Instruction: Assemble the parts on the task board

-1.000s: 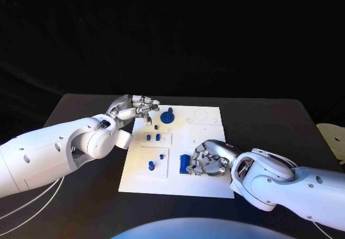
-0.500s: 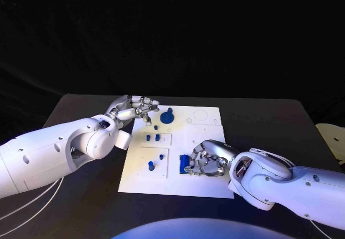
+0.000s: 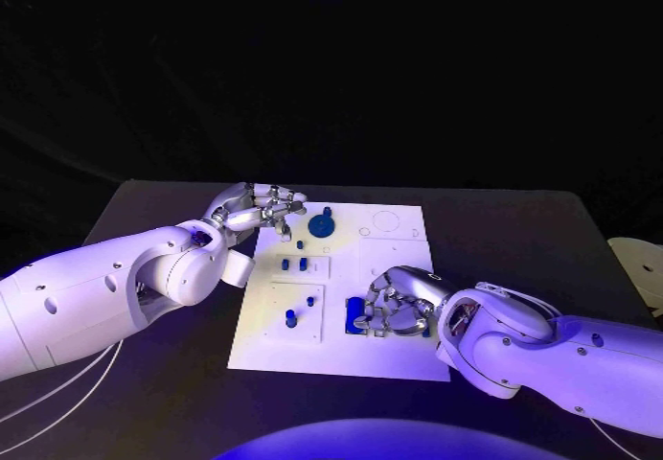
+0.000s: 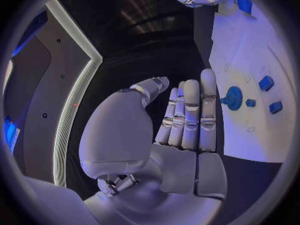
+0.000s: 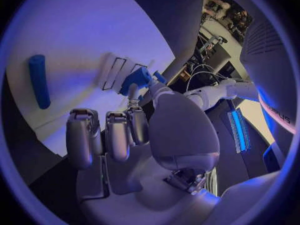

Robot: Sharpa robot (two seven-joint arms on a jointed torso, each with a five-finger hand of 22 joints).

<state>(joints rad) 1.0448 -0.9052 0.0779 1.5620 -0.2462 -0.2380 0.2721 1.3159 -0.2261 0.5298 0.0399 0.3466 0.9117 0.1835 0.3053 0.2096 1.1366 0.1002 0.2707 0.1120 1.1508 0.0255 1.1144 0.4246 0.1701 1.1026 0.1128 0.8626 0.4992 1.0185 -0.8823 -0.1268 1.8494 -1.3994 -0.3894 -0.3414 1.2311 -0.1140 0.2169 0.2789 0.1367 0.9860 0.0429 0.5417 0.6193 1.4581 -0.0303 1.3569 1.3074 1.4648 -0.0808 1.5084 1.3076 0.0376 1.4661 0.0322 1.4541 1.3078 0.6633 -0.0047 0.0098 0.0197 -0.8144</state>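
The white task board (image 3: 394, 355) lies in the middle of the black table. On it are a round blue part (image 3: 322, 225) (image 4: 234, 97), several small blue parts (image 3: 293, 263) (image 4: 267, 82) and a long blue part (image 3: 355, 314) (image 5: 39, 80) lying flat. My left hand (image 3: 260, 209) (image 4: 187, 117) hovers at the board's far left corner, fingers straight and side by side, holding nothing. My right hand (image 3: 400, 302) (image 5: 125, 130) sits over the board's near middle, right beside the long part, fingers curled. A small blue part (image 5: 137, 77) shows at its thumb tip; whether it is pinched is unclear.
Two raised white plates (image 3: 297, 287) on the board's left half carry the small parts. Round outlines (image 3: 387, 222) mark the far right corner. Black table (image 3: 525, 240) surrounds the board. A pale object (image 3: 638, 268) sits at the table's right edge.
My right hand has shifted slightly left, closer to the long blue part, with its fingers curled a little more. My left hand has stayed put.
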